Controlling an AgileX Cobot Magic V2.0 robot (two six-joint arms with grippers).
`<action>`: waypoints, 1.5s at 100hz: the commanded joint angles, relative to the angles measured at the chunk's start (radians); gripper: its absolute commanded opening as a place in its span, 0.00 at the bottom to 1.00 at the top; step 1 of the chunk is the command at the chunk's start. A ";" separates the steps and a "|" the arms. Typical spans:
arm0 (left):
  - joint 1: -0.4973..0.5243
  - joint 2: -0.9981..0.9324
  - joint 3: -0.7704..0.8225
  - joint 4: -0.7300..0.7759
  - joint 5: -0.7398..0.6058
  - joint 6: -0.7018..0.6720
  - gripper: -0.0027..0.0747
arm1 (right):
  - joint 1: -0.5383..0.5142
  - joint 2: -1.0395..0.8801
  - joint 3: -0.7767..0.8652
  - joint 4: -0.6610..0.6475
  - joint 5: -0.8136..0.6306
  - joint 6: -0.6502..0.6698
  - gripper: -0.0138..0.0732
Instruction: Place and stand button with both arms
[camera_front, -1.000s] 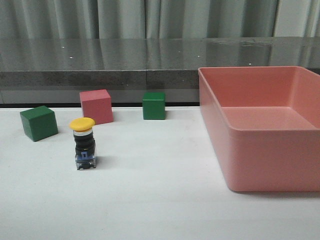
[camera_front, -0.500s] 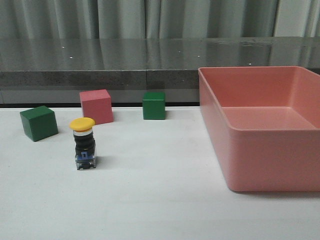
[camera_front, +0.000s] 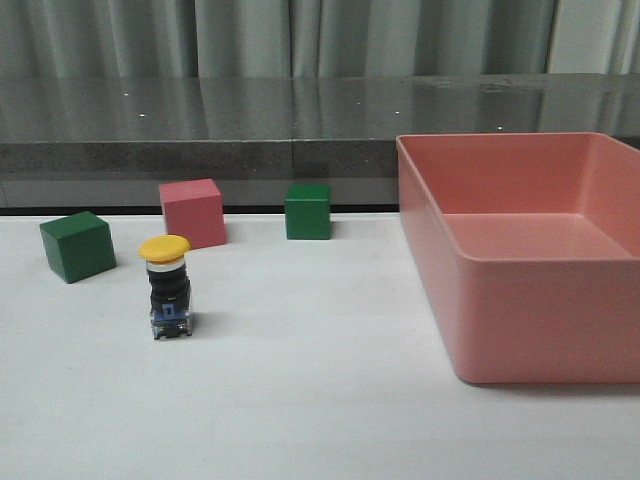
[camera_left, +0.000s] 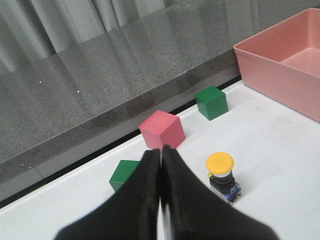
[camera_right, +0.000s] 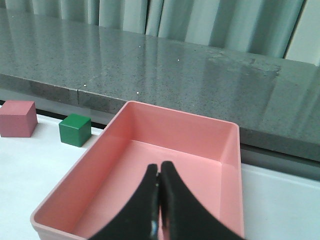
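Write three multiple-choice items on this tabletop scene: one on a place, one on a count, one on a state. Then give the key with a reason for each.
1. Where does the yellow-capped push-button with the black body stand?
A. inside the pink plastic bin
B. on the white table, nearer the camera than the pink cube
C. on top of a green cube

2. How many green cubes are on the table?
A. one
B. two
C. three

3. How is the button posed?
A. upright on its blue-clear base, cap on top
B. lying on its side
C. held in a hand

Key: 1 B, it stands on the bare white table in front of the pink cube, apart from the pink plastic bin. 2 B, the left green cube and the far green cube. 3 A, cap up, while the left hand and right hand are both shut and empty.
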 joint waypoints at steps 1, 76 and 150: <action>0.005 0.002 -0.025 -0.014 -0.082 -0.012 0.01 | -0.007 0.004 -0.027 0.001 -0.082 0.002 0.09; 0.275 -0.491 0.316 0.190 -0.084 -0.273 0.01 | -0.007 0.004 -0.027 0.001 -0.082 0.002 0.09; 0.296 -0.515 0.447 0.196 -0.197 -0.352 0.01 | -0.007 0.005 -0.027 0.001 -0.079 0.002 0.09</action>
